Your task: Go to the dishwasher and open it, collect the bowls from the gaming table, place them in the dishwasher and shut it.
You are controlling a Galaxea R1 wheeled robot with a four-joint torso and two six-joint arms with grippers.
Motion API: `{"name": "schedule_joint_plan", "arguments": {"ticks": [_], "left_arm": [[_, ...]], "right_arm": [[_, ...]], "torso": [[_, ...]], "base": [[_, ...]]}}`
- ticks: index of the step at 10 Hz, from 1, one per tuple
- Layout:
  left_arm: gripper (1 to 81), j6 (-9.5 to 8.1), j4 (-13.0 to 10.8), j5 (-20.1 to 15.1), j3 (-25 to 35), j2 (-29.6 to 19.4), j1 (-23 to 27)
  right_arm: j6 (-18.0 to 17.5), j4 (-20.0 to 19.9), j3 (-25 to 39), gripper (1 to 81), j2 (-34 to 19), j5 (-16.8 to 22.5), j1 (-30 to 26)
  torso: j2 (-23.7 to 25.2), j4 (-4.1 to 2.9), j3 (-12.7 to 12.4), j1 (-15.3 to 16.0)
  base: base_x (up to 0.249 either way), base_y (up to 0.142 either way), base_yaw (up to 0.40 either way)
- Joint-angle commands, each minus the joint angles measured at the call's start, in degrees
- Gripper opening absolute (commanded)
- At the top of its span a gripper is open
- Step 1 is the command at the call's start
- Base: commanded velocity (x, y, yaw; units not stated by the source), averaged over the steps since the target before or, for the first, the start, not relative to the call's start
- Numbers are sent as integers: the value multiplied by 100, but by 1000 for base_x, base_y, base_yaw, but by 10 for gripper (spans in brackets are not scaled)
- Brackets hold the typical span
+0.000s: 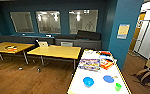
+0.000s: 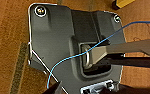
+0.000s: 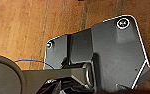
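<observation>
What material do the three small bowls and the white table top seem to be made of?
The deep blue bowl, flat blue bowl and small green bowl look like plastic: bright, uniform colour. The long table's white top seems glossy laminate, since it reflects light.

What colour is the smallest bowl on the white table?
Green: the small round plastic bowl on the glossy white table, clearest in the head view.
</observation>
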State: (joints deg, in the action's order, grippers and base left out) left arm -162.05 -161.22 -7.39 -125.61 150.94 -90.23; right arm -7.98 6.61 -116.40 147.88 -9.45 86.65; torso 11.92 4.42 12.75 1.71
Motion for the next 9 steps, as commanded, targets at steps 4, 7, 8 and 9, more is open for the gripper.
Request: {"name": "schedule_joint_plan", "arguments": {"ticks": [4, 7, 8, 9], "left_arm": [[811, -295, -378, -597, -2527, 1138, 291], [811, -295, -378, -1090, -3163, 1447, 344], [811, -295, -378, -870, -3259, 1509, 309], [811, -295, -378, -826, -3329, 1458, 318]], "right_arm": [[-10, -28, -4, 811, -72, 224, -301], [-10, -36, -66, 811, -28, 250, -319], [-1, -28, -66, 811, -11, 259, -345], [-1, -19, -66, 811, 15, 286, -389]], "torso": [[0, 0, 0, 0], [0, 0, 0, 0], [0, 0, 0, 0], [0, 0, 0, 0]], "base": [[0, 0, 0], [0, 0, 0], [0, 0, 0], [0, 0, 0]]}}
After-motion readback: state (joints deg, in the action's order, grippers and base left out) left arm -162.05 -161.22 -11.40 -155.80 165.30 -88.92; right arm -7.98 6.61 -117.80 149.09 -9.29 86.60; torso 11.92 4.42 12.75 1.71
